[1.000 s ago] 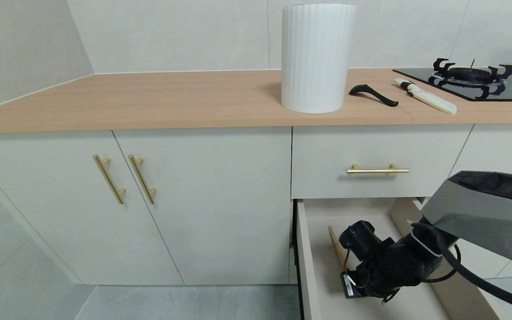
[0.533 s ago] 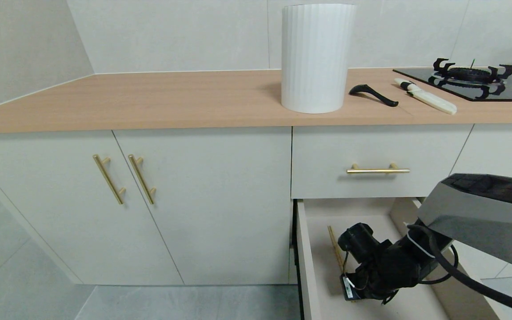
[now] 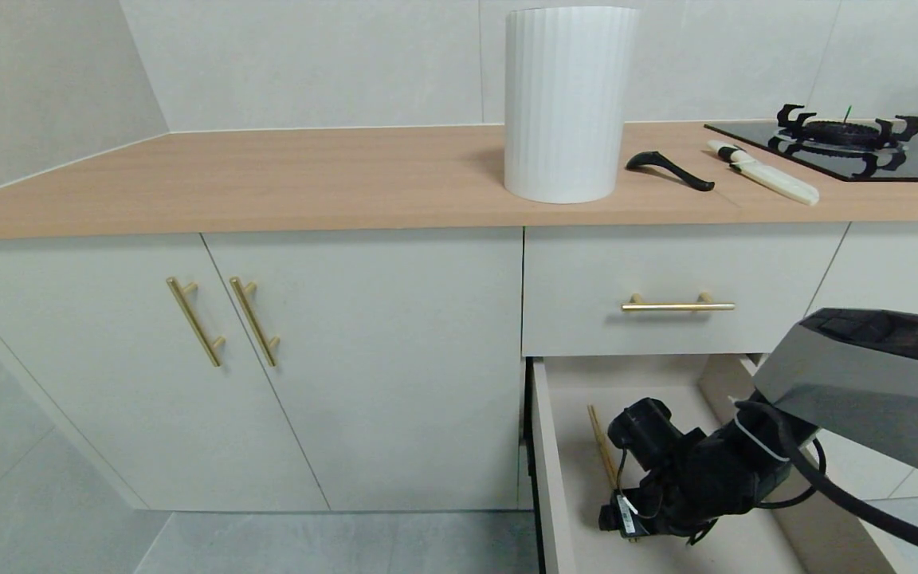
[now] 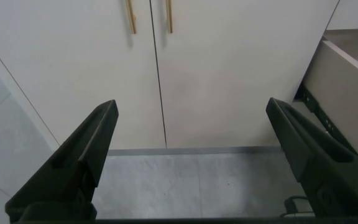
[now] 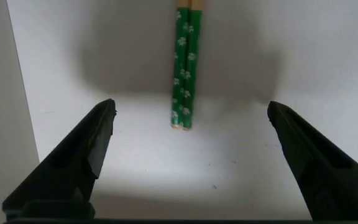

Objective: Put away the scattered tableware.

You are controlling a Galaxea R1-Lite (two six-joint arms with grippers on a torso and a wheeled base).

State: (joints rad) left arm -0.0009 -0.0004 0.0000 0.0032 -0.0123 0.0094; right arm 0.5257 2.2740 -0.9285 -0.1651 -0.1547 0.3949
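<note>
Open lower drawer (image 3: 548, 454), to the right of the cabinet doors (image 3: 268, 359). We see the right gripper (image 5: 190, 111) inside it, jaws spread wide and holding nothing, above a pair of chopsticks (image 5: 185, 68) (green patterned ends) lying flat on the drawer floor near its left wall. The left gripper (image 4: 191, 112) hangs wide open and empty, facing the doors. On the countertop (image 3: 268, 175) we note a white ribbed container (image 3: 564, 104), a black utensil (image 3: 670, 170) and a knife (image 3: 763, 182), the knife nearest the stove (image 3: 841, 151).
</note>
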